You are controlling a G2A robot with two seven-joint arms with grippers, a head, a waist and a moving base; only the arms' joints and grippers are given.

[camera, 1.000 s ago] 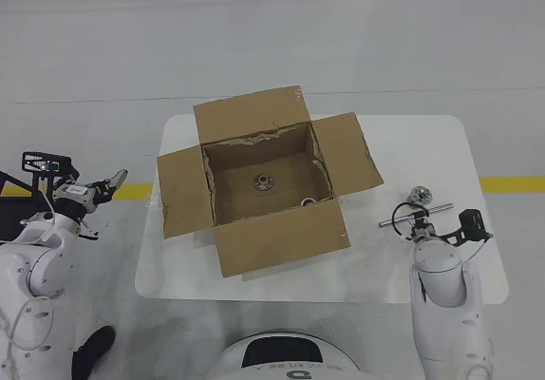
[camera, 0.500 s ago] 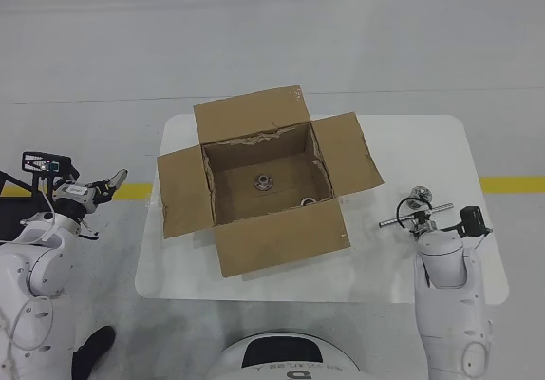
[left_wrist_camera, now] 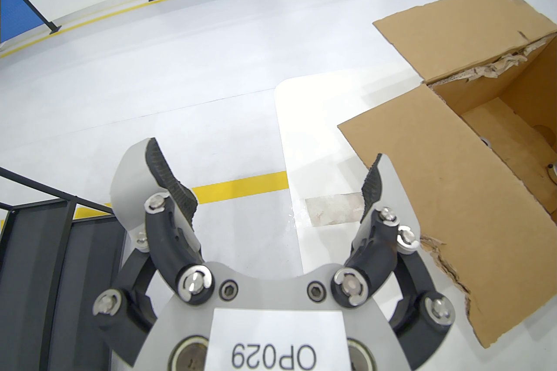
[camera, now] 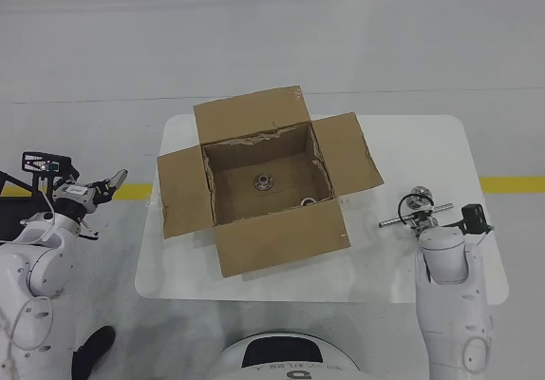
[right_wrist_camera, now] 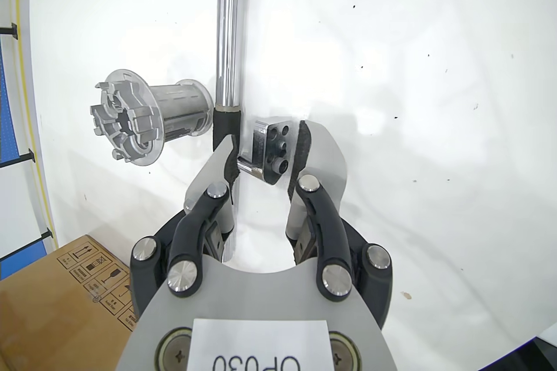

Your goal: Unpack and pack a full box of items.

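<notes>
The steel rod [right_wrist_camera: 227, 29] lies mid-frame on the surface [right_wrist_camera: 413, 42] beside the flanged hub [right_wrist_camera: 148, 116]. The right gripper [right_wrist_camera: 267, 135] fingers stand slightly apart around its drilled block [right_wrist_camera: 272, 151]; the left gripper [left_wrist_camera: 265, 150] is wide open. A finger catching the block could roll the rod.

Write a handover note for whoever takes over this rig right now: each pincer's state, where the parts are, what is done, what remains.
Left pincer: open, empty, off the table's edge beside the box.
Right pincer: open, straddling the drilled block on the table.
Done: block, rod and flanged hub lie out on the table.
In the open box: a round metal part and a small pale part.
Left: take those out, then repack everything.
</notes>
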